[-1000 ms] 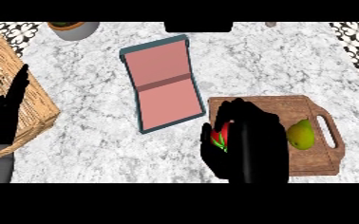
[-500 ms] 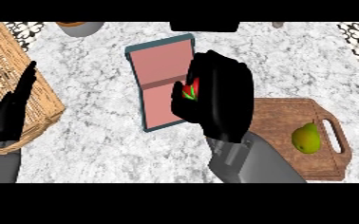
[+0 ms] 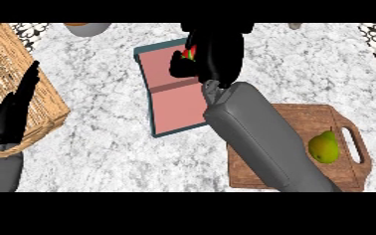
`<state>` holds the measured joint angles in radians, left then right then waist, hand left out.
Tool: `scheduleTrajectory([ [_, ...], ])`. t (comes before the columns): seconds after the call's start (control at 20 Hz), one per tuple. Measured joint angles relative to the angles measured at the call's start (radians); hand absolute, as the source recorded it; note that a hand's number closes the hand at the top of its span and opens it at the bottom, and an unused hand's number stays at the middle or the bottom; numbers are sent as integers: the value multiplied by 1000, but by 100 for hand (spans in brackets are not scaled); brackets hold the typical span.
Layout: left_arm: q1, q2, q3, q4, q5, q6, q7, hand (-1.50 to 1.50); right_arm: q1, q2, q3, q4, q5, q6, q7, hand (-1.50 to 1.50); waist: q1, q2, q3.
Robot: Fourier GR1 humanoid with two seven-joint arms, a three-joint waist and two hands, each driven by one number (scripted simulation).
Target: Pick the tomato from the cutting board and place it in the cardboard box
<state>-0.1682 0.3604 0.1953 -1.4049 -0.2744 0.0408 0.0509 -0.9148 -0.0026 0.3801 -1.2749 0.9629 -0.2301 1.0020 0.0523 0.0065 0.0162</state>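
Observation:
My right hand [image 3: 215,55] is over the far right part of the box [image 3: 173,107], a flat tray with a pink floor and teal rim. Its fingers are curled round the red tomato [image 3: 190,54], of which only a sliver with green shows at the hand's left side. The grey right forearm [image 3: 258,134] crosses the left part of the wooden cutting board [image 3: 308,122]. My left hand [image 3: 18,108] rests open at the left edge, fingers up.
A green pear [image 3: 324,147] lies on the cutting board near its handle. A wicker basket [image 3: 31,90] stands at the left, behind the left hand. A round bowl [image 3: 87,28] shows at the top edge. The counter is grey-white marble.
My right hand has carried the tomato from the cutting board up and to the left, and now it is above the box's far part. The left hand has stayed still.

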Motion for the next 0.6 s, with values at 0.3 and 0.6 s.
scheduleTrajectory([
  [0.3, -12, -13, -2, -7, -16, -3, 3, 0, -100, 1, -18, 290, -66, -134, -39, 150, 13, 5, -2],
  [0.6, -21, -22, 1, -8, -23, -11, -1, 0, -145, 0, -84, 482, -201, -254, -89, -150, 28, 12, -2],
])
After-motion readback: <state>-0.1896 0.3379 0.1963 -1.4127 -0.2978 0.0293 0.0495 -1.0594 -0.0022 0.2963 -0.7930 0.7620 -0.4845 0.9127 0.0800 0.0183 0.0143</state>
